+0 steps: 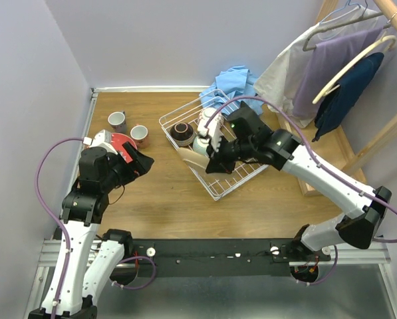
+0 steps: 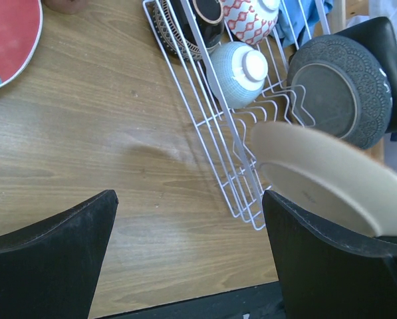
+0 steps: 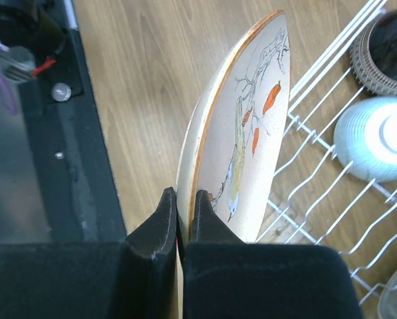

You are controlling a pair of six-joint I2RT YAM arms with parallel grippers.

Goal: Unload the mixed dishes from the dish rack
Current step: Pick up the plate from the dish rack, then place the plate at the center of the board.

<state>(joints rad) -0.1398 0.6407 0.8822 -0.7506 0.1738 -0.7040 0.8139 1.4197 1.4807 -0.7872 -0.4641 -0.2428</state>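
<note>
Right wrist: cream plate [image 3: 248, 133] rim clamped inside right claw [image 3: 185, 197]

The left arm [image 1: 70, 258] and right arm [image 1: 324, 178] have white links and black joints. Purple cables [image 1: 251, 98] trail along both. Their fingers [image 2: 52, 259] are matte black.

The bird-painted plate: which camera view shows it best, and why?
Right wrist: the plate fills the frame, painted face visible, rim pinched in the right gripper. Left wrist shows only its plain cream underside; top external, a small tan sliver.
</note>
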